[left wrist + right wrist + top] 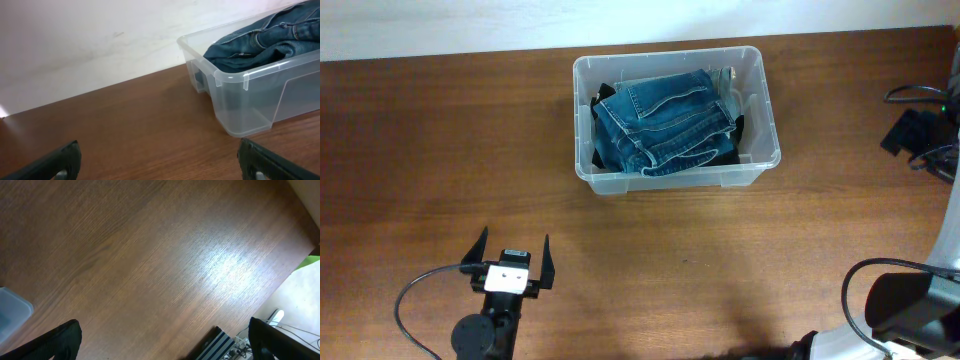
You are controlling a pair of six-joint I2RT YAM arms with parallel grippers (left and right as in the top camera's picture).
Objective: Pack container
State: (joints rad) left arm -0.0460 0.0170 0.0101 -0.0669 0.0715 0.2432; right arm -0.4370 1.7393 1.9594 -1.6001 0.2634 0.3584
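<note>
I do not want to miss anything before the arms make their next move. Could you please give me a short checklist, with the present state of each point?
1. Left tool open and holding nothing: ok.
2. Right tool open and holding nothing: ok.
3. Container upright on the table: ok.
4. Jeans inside the container: ok.
5. Black cloth under the jeans, within the walls: ok.
6. Jeans lower than the rim: cannot tell.

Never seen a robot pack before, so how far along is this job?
Done: folded jeans lie in the container, over dark fabric. In hand: nothing, the left hand and right hand stand open and empty. Left: no other clothes in view, so probably nothing.
</note>
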